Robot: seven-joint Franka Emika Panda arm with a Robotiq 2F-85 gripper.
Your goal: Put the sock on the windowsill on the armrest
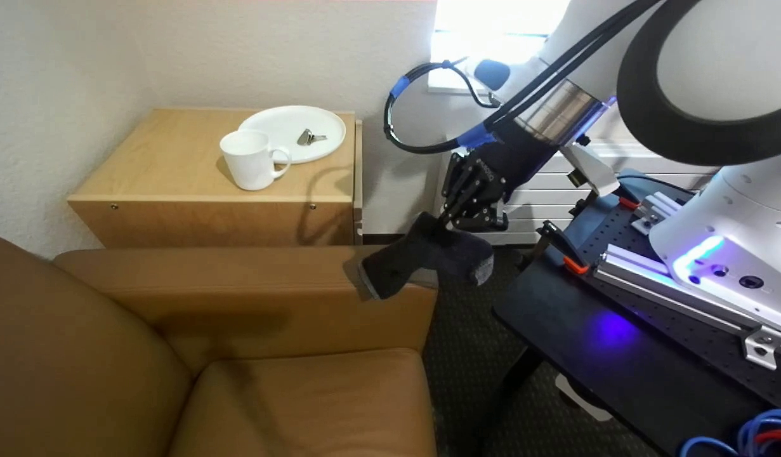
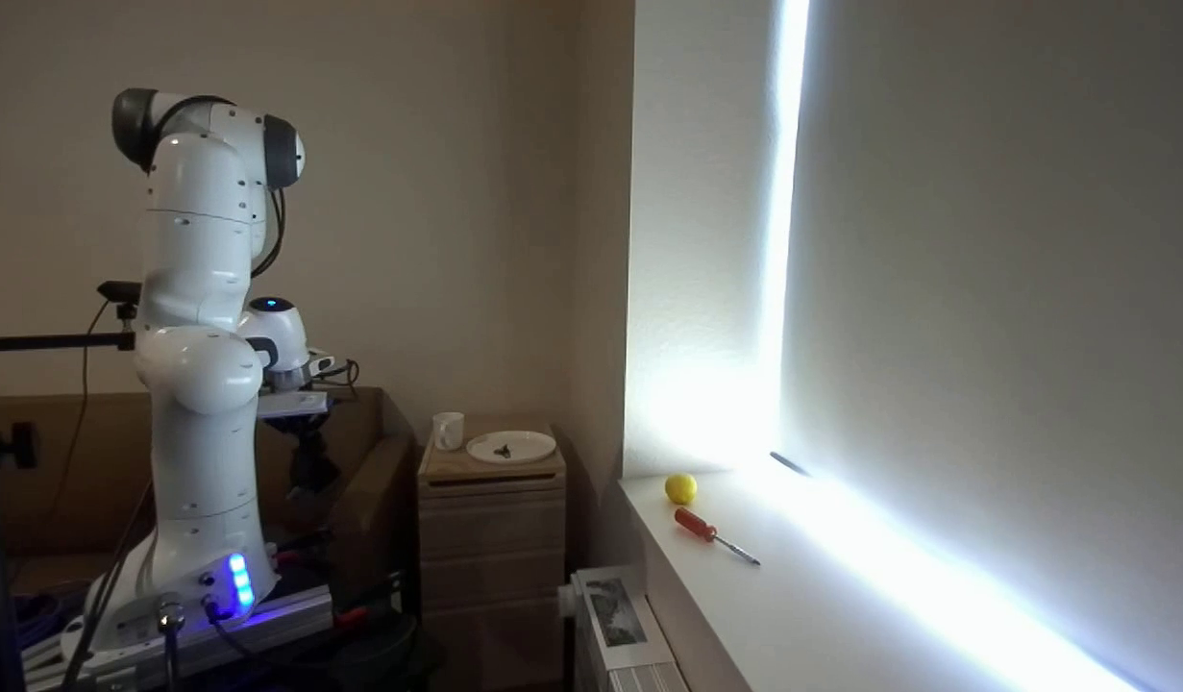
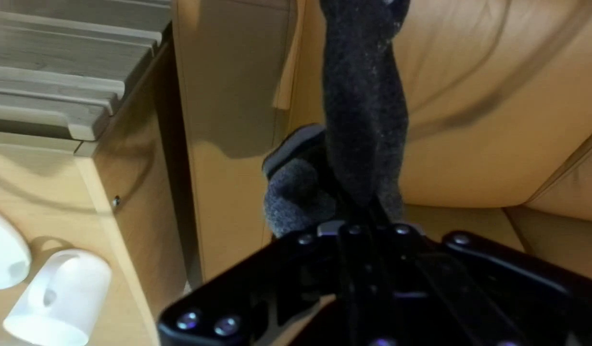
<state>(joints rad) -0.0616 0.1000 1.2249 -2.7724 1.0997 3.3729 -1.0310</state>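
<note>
Dark grey sock (image 1: 396, 261) held in the Robotiq gripper (image 1: 445, 222)
The fingers are clenched on the sock's middle, and both ends droop below them. Lower than the fingers, near the sock, is the padded brown armrest (image 1: 250, 273); whether sock and armrest touch, I cannot tell. The white windowsill (image 2: 778, 625) lies well apart from the fingers.

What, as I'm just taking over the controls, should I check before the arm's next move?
1. Sock held: ok, pinched in the hand.
2. Sock off the windowsill: ok.
3. Sock wholly over the armrest: not ok, one end extends past it in an exterior view.
4. Sock touching the armrest: cannot tell, any contact is unclear.
5. Mug apart from the hand: ok, it stands on the cabinet.
</note>
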